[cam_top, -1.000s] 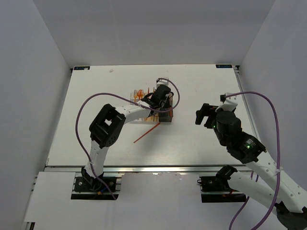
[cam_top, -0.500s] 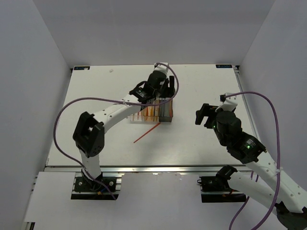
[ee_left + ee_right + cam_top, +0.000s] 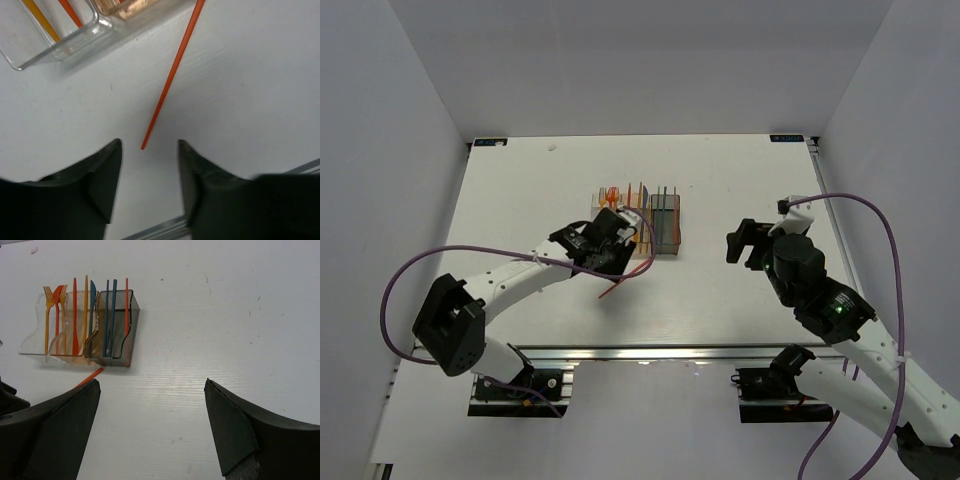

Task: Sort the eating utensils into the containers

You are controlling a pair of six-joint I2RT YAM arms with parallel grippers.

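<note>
Three containers stand in a row: a clear one point(image 3: 37, 342) with orange forks point(image 3: 52, 295), a tan one point(image 3: 70, 347) with orange and blue pieces, and a dark one point(image 3: 114, 332) with blue and orange pieces. One loose orange utensil point(image 3: 172, 75), a thin straight strip, lies on the table just in front of them point(image 3: 625, 278). My left gripper point(image 3: 149, 142) is open and hangs above the strip's near end, which lies between its fingertips without touching them. My right gripper point(image 3: 151, 382) is wide open over bare table, right of the containers, holding nothing.
The white table point(image 3: 520, 200) is walled on three sides. A metal rail point(image 3: 650, 352) runs along its near edge. The left arm's purple cable point(image 3: 450, 255) loops over the table's left half. In the left wrist view only corners of the clear point(image 3: 60, 45) and tan point(image 3: 132, 7) bins show.
My left arm has swung back from over the dark and tan containers toward the near side, down over the loose orange strip, its jaws wider than before. The right arm has not moved.
</note>
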